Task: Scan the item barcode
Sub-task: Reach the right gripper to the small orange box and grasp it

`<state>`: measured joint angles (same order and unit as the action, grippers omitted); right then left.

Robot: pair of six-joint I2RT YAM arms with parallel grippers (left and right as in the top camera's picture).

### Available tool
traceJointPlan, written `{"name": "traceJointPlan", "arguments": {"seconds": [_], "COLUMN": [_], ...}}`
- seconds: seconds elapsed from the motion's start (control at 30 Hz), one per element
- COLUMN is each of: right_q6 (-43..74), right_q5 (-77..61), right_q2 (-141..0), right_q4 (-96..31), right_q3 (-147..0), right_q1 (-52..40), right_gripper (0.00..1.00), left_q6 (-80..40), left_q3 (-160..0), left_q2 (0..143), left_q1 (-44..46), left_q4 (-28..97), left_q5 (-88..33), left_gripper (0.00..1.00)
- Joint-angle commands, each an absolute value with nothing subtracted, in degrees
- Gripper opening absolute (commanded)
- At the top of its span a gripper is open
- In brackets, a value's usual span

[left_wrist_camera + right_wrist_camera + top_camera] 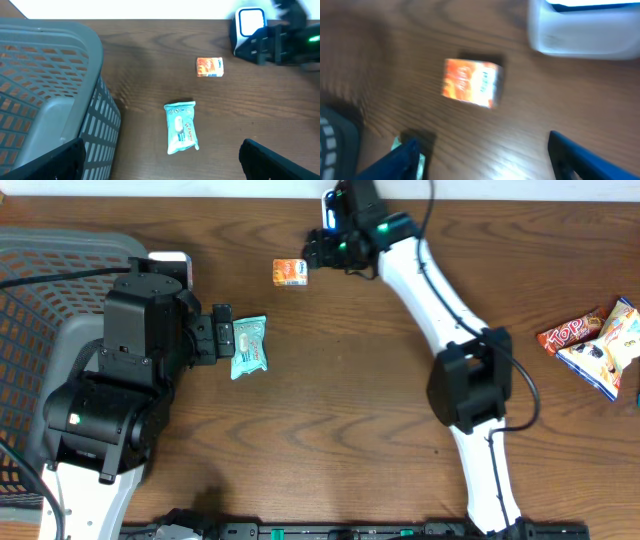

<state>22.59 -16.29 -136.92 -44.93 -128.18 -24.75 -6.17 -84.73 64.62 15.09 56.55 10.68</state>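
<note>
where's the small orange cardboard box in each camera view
overhead: small orange cardboard box at top, left of centre
left wrist: upper right of centre
right wrist: mid-frame, blurred
shared landmark: white plastic scanner, up and right of the box in both wrist views

- This looks like a robot laboratory arranged as a shop checkout, not a real store.
- Two robot arms, a mostly black arm [120, 370] and a white arm [430, 280], work over a wooden table [350, 410].
- A grey plastic shopping basket [60, 30] with mesh walls stands at the left end of the table.
- Packaged goods lie loose on the wood: a small orange box [290, 272], a light blue packet [248, 346], and colourful snack packets [595, 340] at the far right.
- A black device with a white face [250, 25], which resembles a barcode scanner, stands at the far edge, near the orange box.
- Behind the table only a plain white surface [125, 7] is visible.
</note>
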Motion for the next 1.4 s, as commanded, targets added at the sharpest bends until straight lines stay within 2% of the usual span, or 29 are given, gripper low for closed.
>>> {"name": "traceJointPlan", "arguments": {"seconds": [0.0,0.4,0.63,0.77,1.1,1.23,1.3,1.37], "right_q6": [22.7,24.0,29.7,33.7,34.9,33.5,32.4,30.5], "right_q5": [-18.3,-18.1,-17.7,-17.0,-15.1,-15.2,-15.4,-15.4], "right_q2": [-140.6,-147.6,-151.8,-152.4,-154.0,-155.6,-156.1,-156.1], "right_q4": [-39.6,-27.6,-22.8,-21.6,-23.0,-25.9,-27.9,-29.5], "right_q3": [-128.1,-128.1,-128.1,-128.1,-128.1,-128.1,-128.1,-128.1], "right_q1": [-25.7,-25.8,-25.7,-25.6,-27.3,-28.1,-28.1,-28.1], "right_gripper": [0.70,0.66,0.64,0.57,0.57,0.49,0.42,0.29], "left_q6": [-6.1,-6.1,-6.1,-6.1,-6.1,-6.1,-6.1,-6.1], "left_q3": [-84.7,-84.7,-84.7,-84.7,-84.7,-84.7,-84.7,-84.7], "left_q2": [64.7,64.7,64.7,64.7,64.7,64.7,64.7,64.7], "left_q1": [14.8,14.8,14.8,14.8,14.8,14.8,14.8,14.8], "left_q4": [56.6,56.6,56.6,56.6,56.6,56.6,56.6,56.6], "left_q5": [11.2,11.2,11.2,11.2,11.2,11.2,11.2,11.2], "left_gripper": [0.98,0.98,0.98,0.98,0.98,0.98,0.98,0.98]}}
